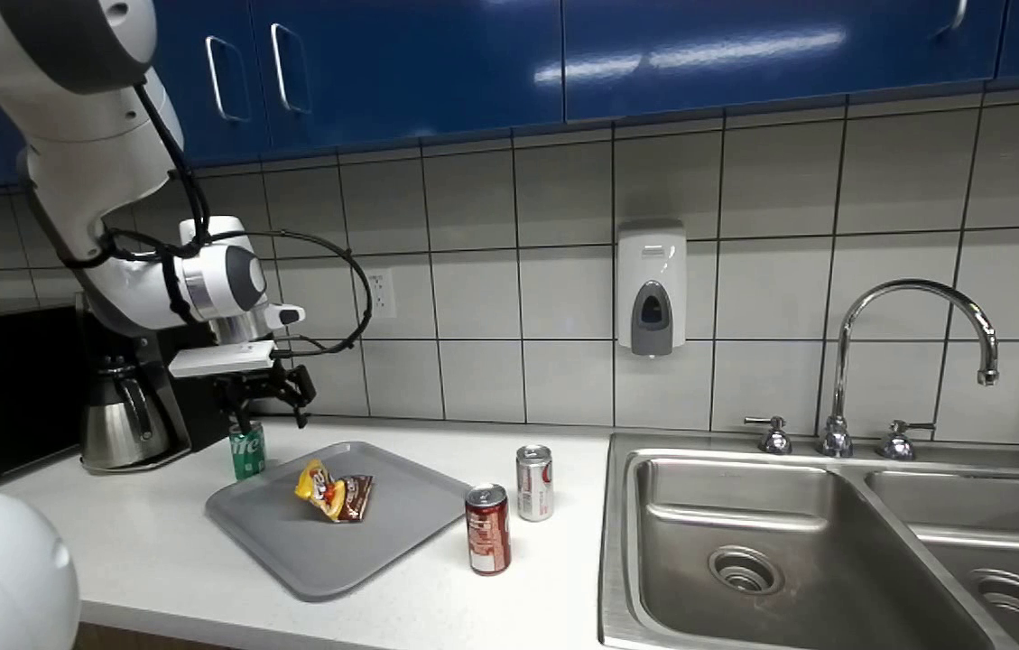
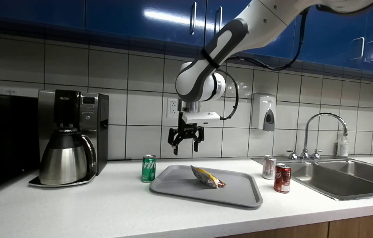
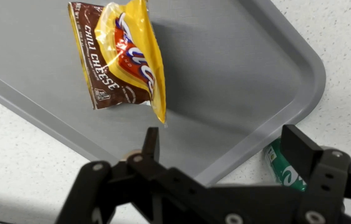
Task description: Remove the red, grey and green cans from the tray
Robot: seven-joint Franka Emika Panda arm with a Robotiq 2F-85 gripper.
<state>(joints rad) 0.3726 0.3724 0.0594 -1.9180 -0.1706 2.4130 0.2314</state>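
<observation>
A grey tray (image 1: 410,533) (image 2: 176,185) (image 3: 231,68) lies on the counter. The green can (image 1: 248,456) (image 2: 148,170) stands upright on the counter beside the tray, near the coffee maker. In the wrist view the green can (image 3: 284,166) is partly hidden behind a finger. The red can (image 1: 487,533) (image 2: 282,179) and the grey can (image 1: 533,485) (image 2: 268,168) stand upright on the counter beside the tray on the sink side; both are outside the wrist view. My gripper (image 1: 273,421) (image 2: 185,151) (image 3: 220,133) is open and empty, above the tray's edge and near the green can, well above the counter.
A yellow and brown chip bag (image 1: 338,495) (image 2: 206,177) (image 3: 122,59) lies on the tray. A coffee maker (image 1: 125,420) (image 2: 70,155) stands beyond the green can. A sink (image 1: 744,515) (image 2: 331,178) with a faucet (image 1: 843,361) (image 2: 307,132) is at the opposite end. A soap dispenser (image 1: 651,289) (image 2: 264,111) hangs on the tiles.
</observation>
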